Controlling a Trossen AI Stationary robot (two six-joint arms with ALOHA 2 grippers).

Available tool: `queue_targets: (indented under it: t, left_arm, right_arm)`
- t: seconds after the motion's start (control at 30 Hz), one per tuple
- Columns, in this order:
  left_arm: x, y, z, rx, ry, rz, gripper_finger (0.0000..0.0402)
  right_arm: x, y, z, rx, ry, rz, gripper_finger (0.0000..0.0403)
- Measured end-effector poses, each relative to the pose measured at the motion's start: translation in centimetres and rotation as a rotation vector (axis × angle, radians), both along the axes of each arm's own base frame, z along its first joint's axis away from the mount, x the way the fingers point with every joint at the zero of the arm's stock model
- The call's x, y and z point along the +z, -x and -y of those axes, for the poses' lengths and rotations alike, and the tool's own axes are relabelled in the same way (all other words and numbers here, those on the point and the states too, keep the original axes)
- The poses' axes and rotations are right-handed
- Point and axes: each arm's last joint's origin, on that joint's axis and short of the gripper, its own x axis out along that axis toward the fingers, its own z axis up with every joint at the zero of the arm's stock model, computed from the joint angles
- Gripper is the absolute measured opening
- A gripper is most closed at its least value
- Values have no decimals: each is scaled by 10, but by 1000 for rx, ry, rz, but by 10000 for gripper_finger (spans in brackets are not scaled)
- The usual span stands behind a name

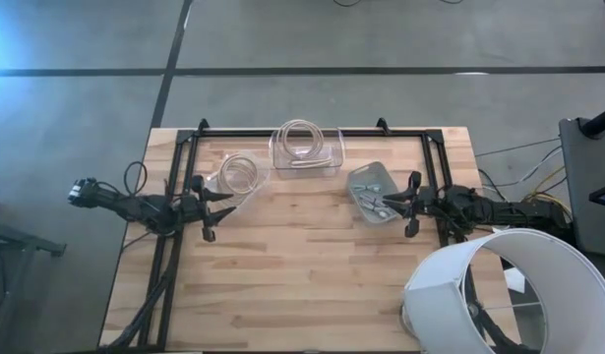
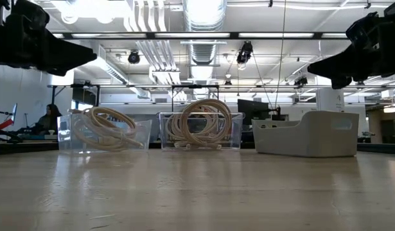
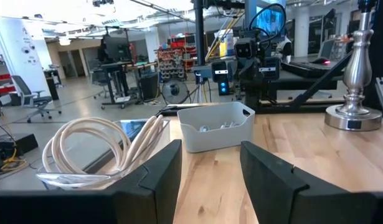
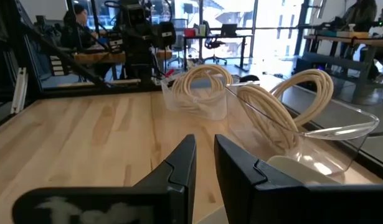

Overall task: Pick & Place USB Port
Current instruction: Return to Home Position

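1. A pale wooden table (image 1: 302, 275) stood on a grey concrete floor, with a black frame (image 1: 430, 138) around its far half and an open workshop beyond it.
2. The USB cables (image 1: 374, 197) lay in a loose heap inside the gray bin (image 1: 359, 175), on the right side of the table, just in front of the right gripper (image 1: 404, 205). Judging by that, the sorting looked finished and only the retreat was left.
3. The cables were too small and tangled to tell which way any plug pointed. The bin itself sat askew, its long axis running from the far edge toward the near edge and leaning to the right.
4. The right gripper hovered above the right side of the bin. Its fingers were parted by a narrow gap with nothing between them, which fits a claw that had no more to carry.
5. The left gripper (image 1: 221, 208) hung near the left clear bin (image 1: 245, 162), fingers partly open and empty. It was probably parked there to keep out of the way.
6. That bin and a second clear bin (image 1: 333, 157) at the far middle each held a coil of cream cord.
7. A white lampshade (image 1: 509, 285) filled the near right corner, apart from the bins.
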Motion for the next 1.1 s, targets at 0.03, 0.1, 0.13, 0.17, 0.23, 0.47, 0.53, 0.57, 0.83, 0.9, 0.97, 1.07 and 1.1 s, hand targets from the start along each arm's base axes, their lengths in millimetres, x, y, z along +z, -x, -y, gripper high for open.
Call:
queue_targets:
  t: [0.03, 0.1, 0.13, 0.17, 0.23, 0.47, 0.53, 0.57, 0.83, 0.9, 0.97, 1.07, 1.1]
  left_arm:
    - [0, 0, 0, 0, 3, -3, 168]
    - [-1, 0, 0, -1, 14, -3, 168]
    - [-2, 0, 0, 0, 18, -10, 168]
    - [-3, 0, 0, 0, 20, -18, 168]
    - [-4, 0, 0, 0, 16, -37, 168]
    - [-7, -1, 4, -145, -23, -73, 168]
    - [-8, -1, 6, -202, -33, -81, 168]
    - [-8, -1, 7, -232, -46, -88, 168]
    - [-11, -1, 11, -385, -137, -120, 168]
    - [-12, -1, 11, -384, -139, -127, 168]
    - [-12, -2, 10, -364, -138, -132, 168]
    - [-12, -2, 10, -359, -89, -132, 168]
    - [-12, -2, 10, -358, -66, -130, 168]
  right_arm:
    - [0, 0, 0, 0, 0, -1, 52]
    - [0, 0, 0, 0, 2, -1, 52]
    - [0, 0, 0, 0, 4, -1, 52]
    - [0, 0, 0, 0, 3, -1, 52]
    - [0, 0, 0, 0, 4, -4, 52]
    - [0, 0, 0, 0, 3, -6, 52]
    - [0, 0, 0, 0, 3, -7, 52]
    - [0, 0, 0, 0, 3, -7, 52]
    - [0, 0, 0, 0, 2, -7, 52]
    - [0, 0, 0, 0, 3, -7, 52]
    - [0, 0, 0, 0, 3, -7, 52]
    - [0, 0, 0, 0, 3, -7, 52]
    - [0, 0, 0, 0, 3, -7, 52]
